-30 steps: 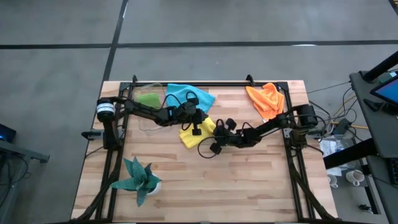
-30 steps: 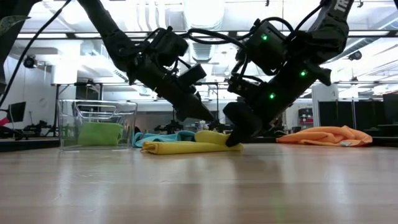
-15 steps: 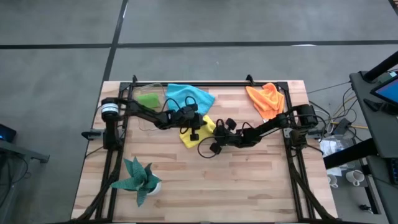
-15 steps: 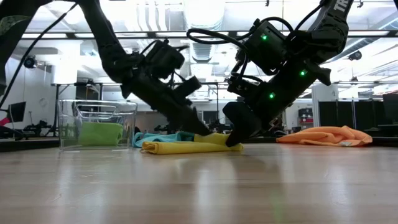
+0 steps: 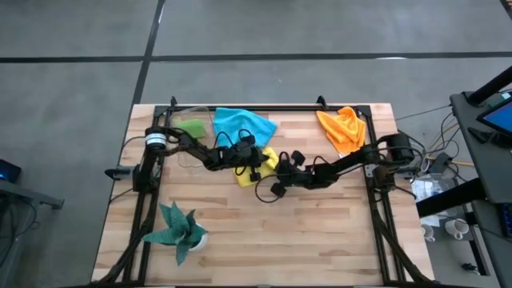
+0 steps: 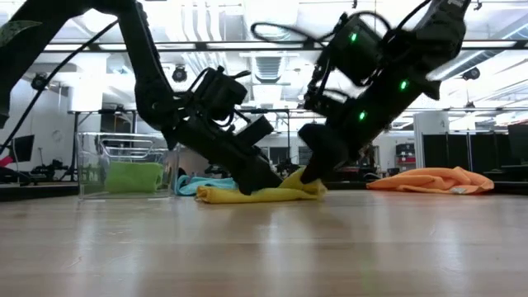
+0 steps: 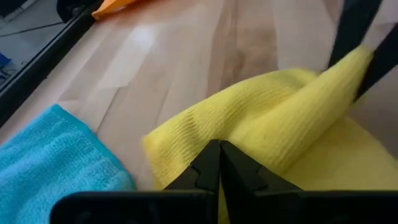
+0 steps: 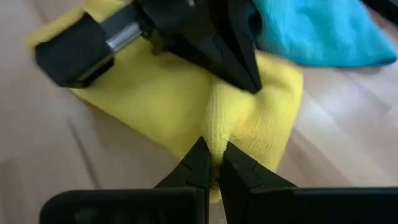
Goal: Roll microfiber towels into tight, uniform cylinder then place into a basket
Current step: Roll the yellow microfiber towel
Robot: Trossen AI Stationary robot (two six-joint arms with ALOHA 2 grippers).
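The yellow towel [image 5: 250, 171] lies bunched on the table's middle, also shown in the low view [image 6: 264, 194]. My left gripper [image 5: 254, 162], shut and empty, presses on it from the left, and my right gripper [image 5: 280, 166] is shut on it from the right. The two sets of fingertips stand close together. The blue towel [image 5: 242, 124] lies flat just beyond it. The orange towel [image 5: 342, 126] lies crumpled at the far right. The lime green towel [image 5: 190, 128] sits inside the clear basket [image 6: 89, 165] at the far left. My left gripper presses down on the yellow towel [image 7: 205, 134] with its two shut fingers, slanting down from the table's left. The cloth around them rests on the table. My right gripper pinches a narrow raised ridge of the yellow towel [image 8: 219, 127] between its fingertips, slanting down from the table's right. That end of the towel [image 6: 312, 183] is drawn up a little off the table; the rest lies slack.
A teal spiky plant in a white pot [image 5: 178, 230] stands at the near left. A black metal frame [image 5: 264, 106] runs along the table's far and side edges. Bare wood [image 5: 280, 232] lies toward the near edge.
My left gripper has dropped lower and gone toward the near edge, onto the yellow towel. My right gripper has risen slightly with the towel's right end, which now stands up off the table. The towel has bunched shorter between the two grippers.
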